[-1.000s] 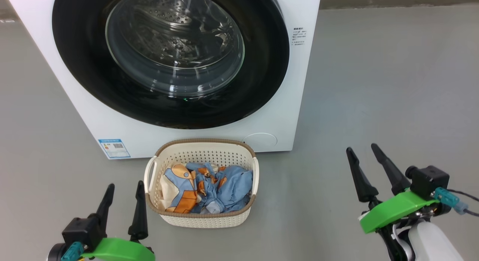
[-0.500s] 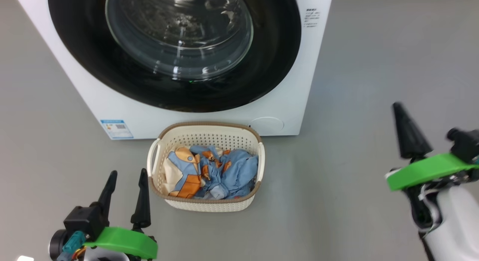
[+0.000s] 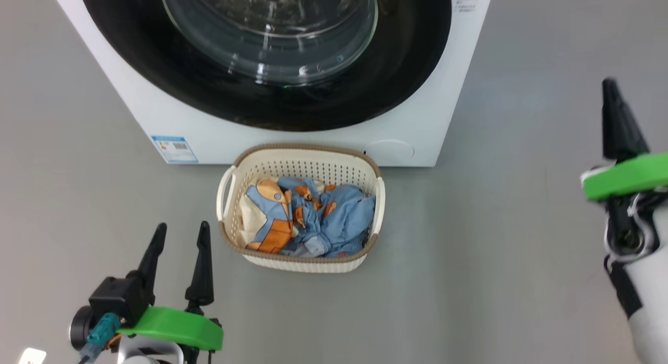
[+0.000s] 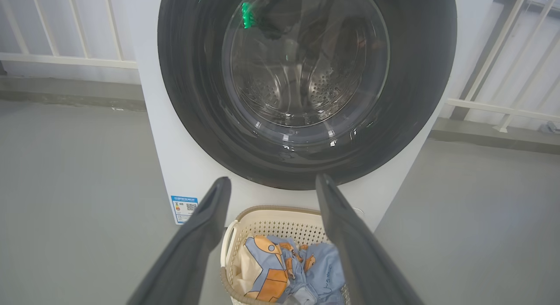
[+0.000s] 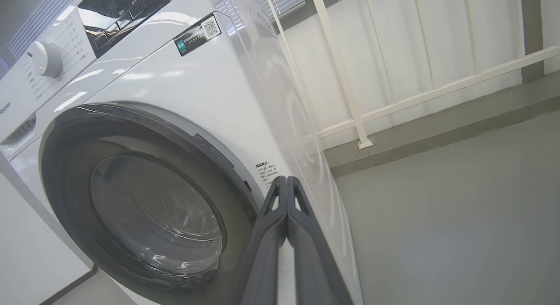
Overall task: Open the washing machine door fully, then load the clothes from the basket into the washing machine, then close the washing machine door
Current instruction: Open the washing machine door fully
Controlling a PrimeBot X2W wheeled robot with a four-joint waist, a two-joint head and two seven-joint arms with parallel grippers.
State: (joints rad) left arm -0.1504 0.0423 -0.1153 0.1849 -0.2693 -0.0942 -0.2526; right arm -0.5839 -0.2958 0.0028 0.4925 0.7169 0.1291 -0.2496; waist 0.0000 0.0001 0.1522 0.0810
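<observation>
Starting point, by my reading: nothing is done yet. The washing machine door sits closed against the washing machine, and the clothes lie heaped in the basket, which stands on the floor just in front of the machine, below the door. Opening, loading and closing are all left. My right gripper hangs off the machine's right front corner, fingers pressed together on nothing. My left gripper sits low, out in front of the machine's lower left corner, jaws wide and empty.
</observation>
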